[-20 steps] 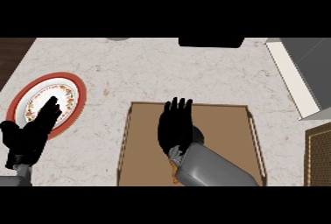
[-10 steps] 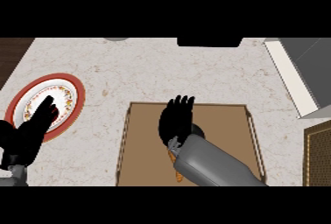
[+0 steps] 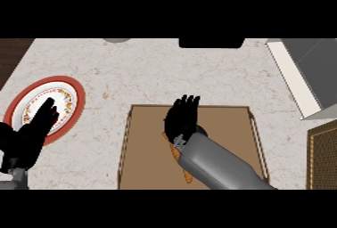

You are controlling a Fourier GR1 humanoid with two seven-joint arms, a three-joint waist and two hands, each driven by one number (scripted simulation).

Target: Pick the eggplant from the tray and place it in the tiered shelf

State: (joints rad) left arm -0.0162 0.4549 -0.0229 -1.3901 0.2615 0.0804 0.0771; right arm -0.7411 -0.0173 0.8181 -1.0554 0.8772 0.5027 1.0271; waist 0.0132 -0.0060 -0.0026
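Right hand (image 3: 182,119) seen over tray (image 3: 145,147), fingers straight, nothing gripped; orange-looking strip, presumed eggplant (image 3: 176,153), glimpsed under wrist, long axis near-to-far, mostly hidden; left hand (image 3: 36,129) rested open over plate (image 3: 74,95), well apart; shelf not identified

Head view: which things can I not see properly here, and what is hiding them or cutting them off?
- Eggplant: not identifiable; the right hand and its forearm cover the middle of the tray. Only an orange strip shows beside the forearm.
- Tray: its near edge is cut off at the bottom.
- Plate: partly covered by the left hand.
- Shelf: cut off at the right edge; its tiers cannot be made out.
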